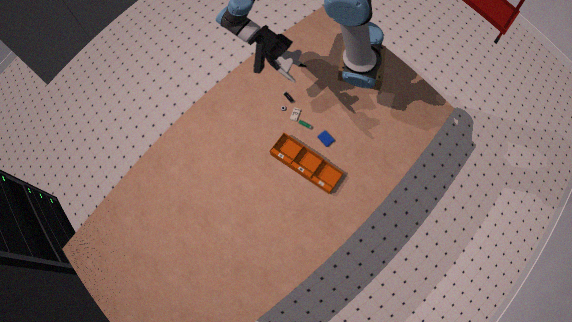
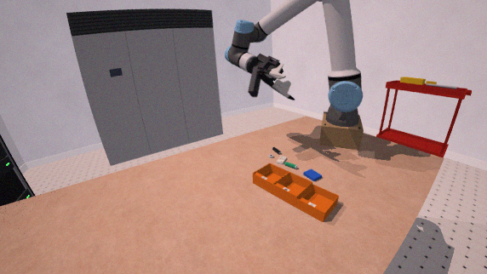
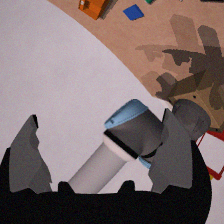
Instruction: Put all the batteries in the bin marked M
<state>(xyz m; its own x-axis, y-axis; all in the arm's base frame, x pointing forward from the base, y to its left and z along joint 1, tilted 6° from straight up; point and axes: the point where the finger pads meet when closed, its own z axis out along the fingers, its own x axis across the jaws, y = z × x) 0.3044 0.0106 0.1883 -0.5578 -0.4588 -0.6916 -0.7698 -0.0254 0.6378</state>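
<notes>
My gripper is open and empty, high in the air near the robot base, far above the floor. On the brown mat lie a black battery, a small round cell, a white box-shaped item and a green battery. A blue block lies beside them. An orange row of three bins stands upright just past these items. Its labels are too small to read.
The robot base stands at the mat's edge. A red cart is behind it. A grey cabinet stands against the wall and a black rack at the left.
</notes>
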